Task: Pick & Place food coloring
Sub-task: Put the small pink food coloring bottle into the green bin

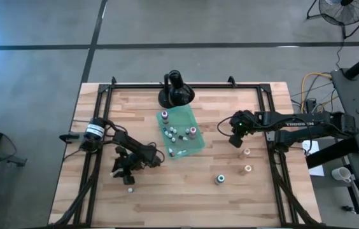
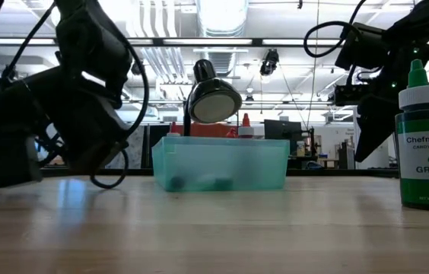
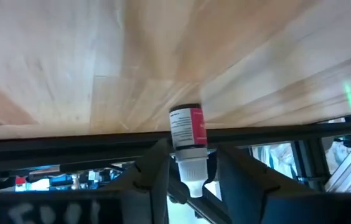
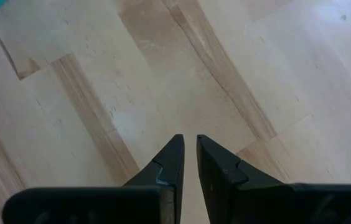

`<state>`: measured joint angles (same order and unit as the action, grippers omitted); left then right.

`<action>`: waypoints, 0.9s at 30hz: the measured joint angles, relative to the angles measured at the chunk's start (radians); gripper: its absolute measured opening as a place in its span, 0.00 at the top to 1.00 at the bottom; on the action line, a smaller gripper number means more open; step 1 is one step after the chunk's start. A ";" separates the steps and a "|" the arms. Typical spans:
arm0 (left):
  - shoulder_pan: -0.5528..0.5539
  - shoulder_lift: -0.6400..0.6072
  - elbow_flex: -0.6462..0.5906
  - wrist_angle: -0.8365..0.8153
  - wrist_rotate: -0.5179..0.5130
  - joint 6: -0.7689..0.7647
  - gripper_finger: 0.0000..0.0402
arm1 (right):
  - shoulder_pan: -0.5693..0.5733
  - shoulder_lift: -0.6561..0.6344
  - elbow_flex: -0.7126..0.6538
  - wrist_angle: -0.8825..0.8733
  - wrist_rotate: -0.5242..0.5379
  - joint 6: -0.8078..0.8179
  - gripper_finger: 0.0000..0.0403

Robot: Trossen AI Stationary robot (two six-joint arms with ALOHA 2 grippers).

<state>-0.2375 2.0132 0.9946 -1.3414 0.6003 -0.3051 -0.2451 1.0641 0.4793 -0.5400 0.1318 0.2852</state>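
A red food coloring bottle (image 3: 188,130) with a white cap stands upright on its base on the wood, near the table's near left (image 1: 130,189). My left gripper (image 3: 191,171) is open, with one finger on each side of the cap and a narrow gap on each side. The teal tray (image 1: 195,145) in the middle holds several more small bottles (image 1: 174,133). My right gripper (image 4: 188,146) is shut and hangs over bare wood right of the tray (image 1: 235,141). Three bottles stand loose at the right: two pale ones (image 1: 246,152) (image 1: 247,168) and a green one (image 1: 219,179) (image 2: 426,141).
A black round-based stand (image 1: 175,94) stands just behind the tray at the far edge. A black frame rail (image 1: 97,165) runs along the table's sides. Wood with a small white thing on it stretches along the near edge between the red bottle and the green one.
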 joint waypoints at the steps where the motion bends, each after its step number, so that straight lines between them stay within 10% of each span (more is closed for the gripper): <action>1: 0.000 0.000 0.003 -0.001 0.000 -0.005 0.73 | 0.000 0.000 0.000 0.000 0.000 0.000 0.91; 16: 0.000 -0.135 0.015 0.092 -0.201 -0.143 0.72 | 0.000 0.000 0.000 0.000 0.000 0.000 0.91; 27: -0.065 -0.548 -0.015 0.242 -0.619 -0.867 0.72 | 0.000 0.000 0.000 0.000 0.000 -0.001 0.91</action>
<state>-0.3022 1.4653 0.9801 -1.0998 -0.0189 -1.1720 -0.2451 1.0641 0.4793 -0.5400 0.1321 0.2844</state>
